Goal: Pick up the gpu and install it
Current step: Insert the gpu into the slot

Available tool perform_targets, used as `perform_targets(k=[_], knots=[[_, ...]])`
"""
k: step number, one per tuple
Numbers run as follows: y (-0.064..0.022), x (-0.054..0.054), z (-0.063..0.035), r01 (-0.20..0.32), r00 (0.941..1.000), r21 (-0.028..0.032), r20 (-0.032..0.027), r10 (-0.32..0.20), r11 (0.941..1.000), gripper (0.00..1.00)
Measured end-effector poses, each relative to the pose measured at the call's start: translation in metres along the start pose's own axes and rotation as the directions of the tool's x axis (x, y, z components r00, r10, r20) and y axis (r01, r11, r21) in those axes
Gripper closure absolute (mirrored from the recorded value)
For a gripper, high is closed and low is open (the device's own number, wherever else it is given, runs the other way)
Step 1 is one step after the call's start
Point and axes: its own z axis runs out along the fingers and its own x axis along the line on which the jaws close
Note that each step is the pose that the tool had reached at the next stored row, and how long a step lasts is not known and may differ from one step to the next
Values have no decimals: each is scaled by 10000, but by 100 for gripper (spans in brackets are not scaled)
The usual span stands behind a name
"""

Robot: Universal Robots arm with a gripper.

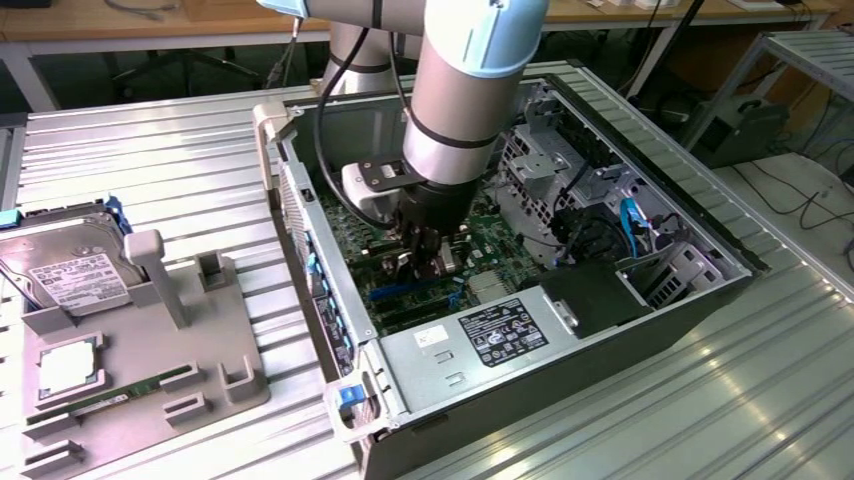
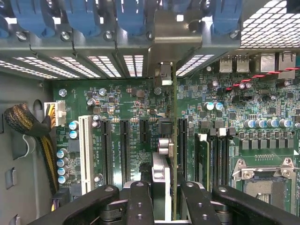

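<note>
Gripper [image 2: 168, 206] narrowly closed, pinching the gpu [image 2: 161, 183], which stands edge-on over the motherboard [image 2: 117, 108] slots, bracket against the case [image 2: 70, 47] rear wall; risk: slight misalignment could jam the bracket or flex the card.

Bright even light, glare on the ribbed metal table [image 1: 160, 170], computer case [image 1: 350, 125] interior shaded, vent grilles [image 2: 274, 23] blown out white
</note>
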Motion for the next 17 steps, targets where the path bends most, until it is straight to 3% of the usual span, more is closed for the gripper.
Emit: perform_targets(k=[17], knots=[[6,-6,8,10,10000,30,0,-10,10000,72]])
